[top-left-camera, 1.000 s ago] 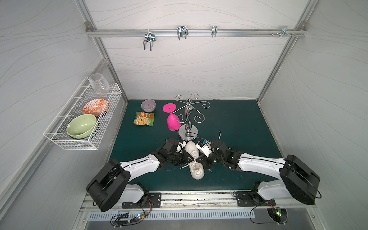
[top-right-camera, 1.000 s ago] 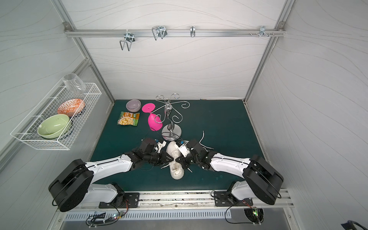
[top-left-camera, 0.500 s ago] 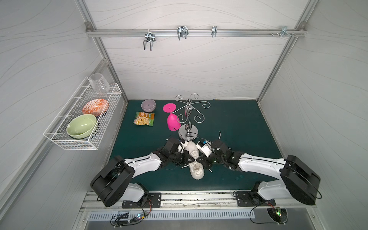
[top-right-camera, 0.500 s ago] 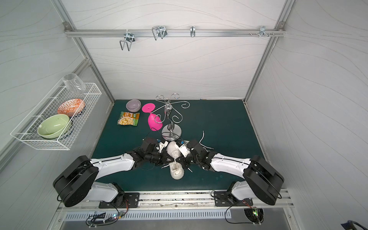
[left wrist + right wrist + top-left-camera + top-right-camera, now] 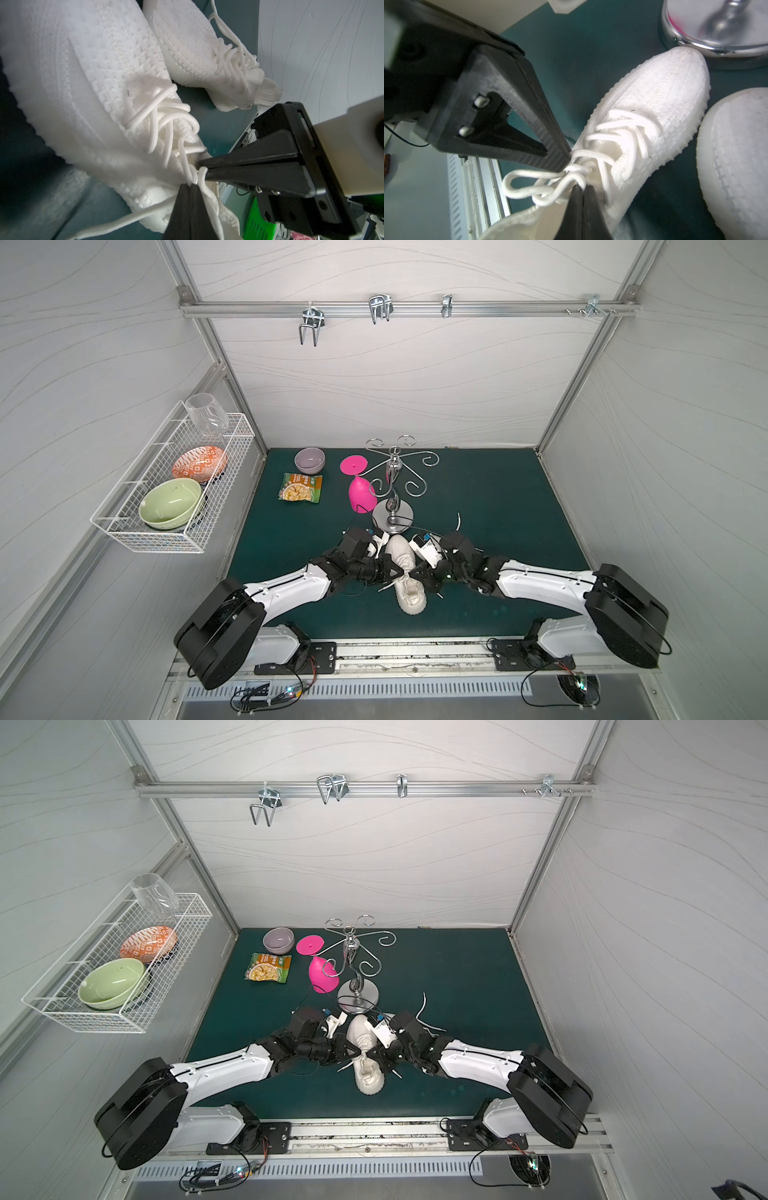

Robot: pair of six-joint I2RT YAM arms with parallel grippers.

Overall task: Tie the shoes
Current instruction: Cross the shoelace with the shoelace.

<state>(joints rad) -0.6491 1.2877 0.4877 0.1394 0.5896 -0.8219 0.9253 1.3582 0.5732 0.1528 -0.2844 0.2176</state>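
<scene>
One cream-white shoe (image 5: 409, 591) lies at the front middle of the green mat, toe toward the metal stand; in both top views both arms meet over its laces. My left gripper (image 5: 190, 185) is shut on a lace strand (image 5: 184, 160) at the shoe's collar. My right gripper (image 5: 582, 187) is shut on a lace loop (image 5: 529, 188) of the same shoe (image 5: 654, 97). The two tips nearly touch (image 5: 406, 573). The other shoe (image 5: 193, 41) lies just beyond, mostly hidden under the right arm in the top views, with its loose lace (image 5: 424, 1006) on the mat.
A chrome hook stand (image 5: 392, 514) rises just behind the shoes, with a pink cup (image 5: 361, 495) lying beside it. A snack packet (image 5: 300, 487) and a grey bowl (image 5: 309, 459) sit at the back left. A wire basket (image 5: 166, 489) with bowls hangs on the left wall.
My left gripper has stayed at the shoe's laces and gone from partly open to shut on a strand. The right gripper has stayed shut in place.
</scene>
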